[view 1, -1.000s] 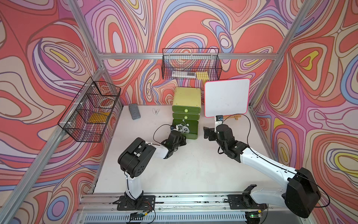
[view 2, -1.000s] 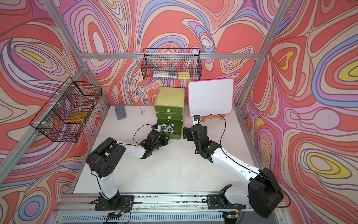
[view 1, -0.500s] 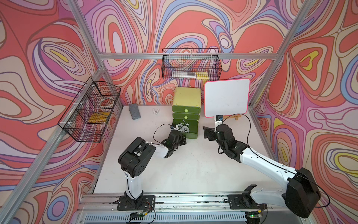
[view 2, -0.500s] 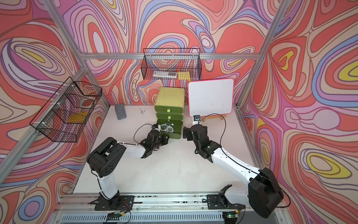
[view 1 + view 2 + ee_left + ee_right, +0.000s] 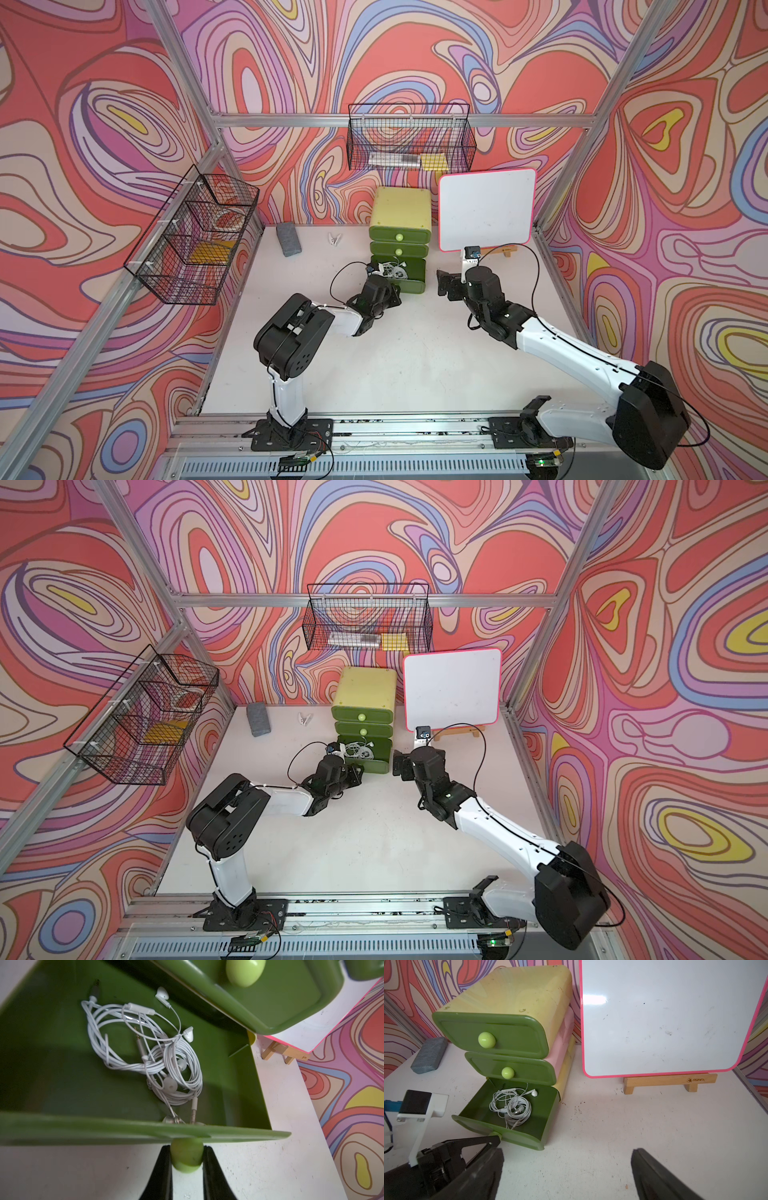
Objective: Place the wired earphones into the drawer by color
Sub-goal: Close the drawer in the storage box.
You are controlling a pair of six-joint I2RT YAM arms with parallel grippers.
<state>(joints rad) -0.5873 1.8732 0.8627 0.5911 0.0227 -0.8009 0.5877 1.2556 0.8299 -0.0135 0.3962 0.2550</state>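
A small yellow-green cabinet [image 5: 401, 208] stands at 12 o'clock on the white surface [image 5: 395, 365], with a whiteboard [image 5: 486, 212] just beside it at 1 o'clock. The bottom drawer [image 5: 550, 1109] is pulled out toward 6 o'clock. Inside it lies a tangle of white earphones [image 5: 145, 1059]; how many sets I cannot tell. The two upper drawers [image 5: 508, 1043] are pushed in, so what they hold is hidden.

The left hand [image 5: 187, 1159] is closed around the bottom drawer's round knob [image 5: 187, 1150], one finger pressed to each side. The right hand [image 5: 566, 1151] hangs at 3 o'clock of the open drawer, fingers spread wide and holding nothing.

No earphones lie loose on the surface in either top view. The sorting looks all but done. What seems left is to slide the bottom drawer in and let go of the knob.
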